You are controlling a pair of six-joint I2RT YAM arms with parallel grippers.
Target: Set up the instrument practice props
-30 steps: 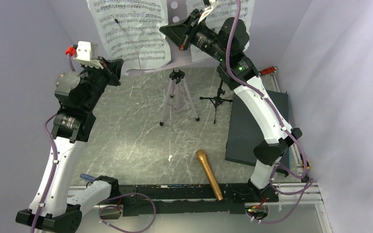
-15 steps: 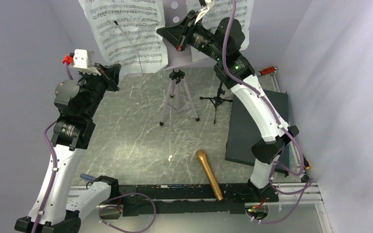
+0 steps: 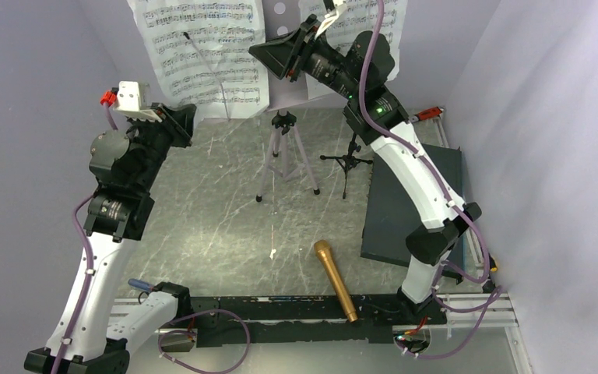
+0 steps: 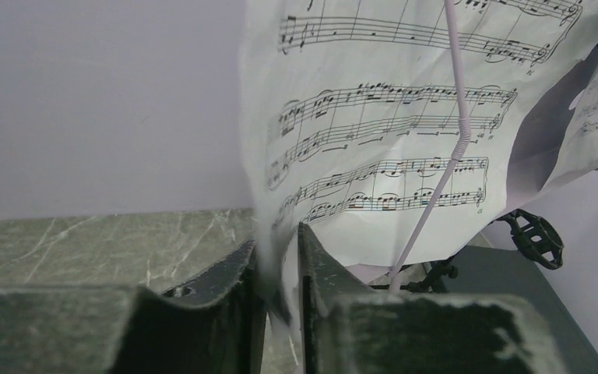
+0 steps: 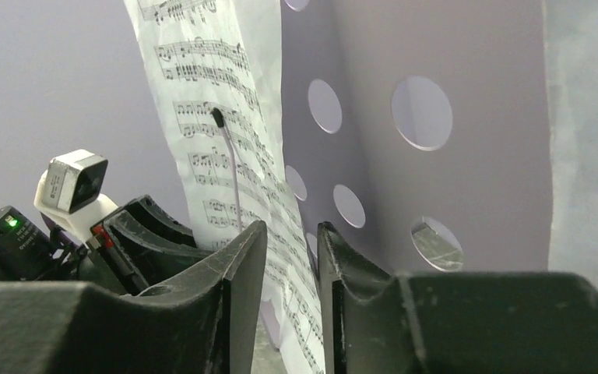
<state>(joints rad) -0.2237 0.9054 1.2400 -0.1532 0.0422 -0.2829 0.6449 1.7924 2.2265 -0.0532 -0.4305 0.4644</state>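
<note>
Left gripper (image 4: 278, 238): fingers nearly together, opening around the lower left edge of the left music sheet (image 3: 202, 47), far left of table. Sheet stands upright on the desk of the music stand (image 3: 286, 90), with a thin wire arm (image 4: 448, 167) across its face.

Right gripper (image 5: 292, 234): up at the sheet's right edge, by the desk holes. The paper runs down into the narrow gap between the fingers; cannot tell if it is pinched or just straddled. Right music sheet (image 3: 393, 19) is on the desk's right half, mostly hidden by my right arm.

Microphone (image 3: 335, 280): flat at the near edge, well apart from both grippers, towards me. Long axis near-far, head at the far end and leaning left. Mic stand (image 3: 349, 160): upright just right of the music stand, ring empty.

Judgement: sheets nearly placed, microphone next. Right arm's base is nearer to it and to the mic stand; grasp across the axis
</note>
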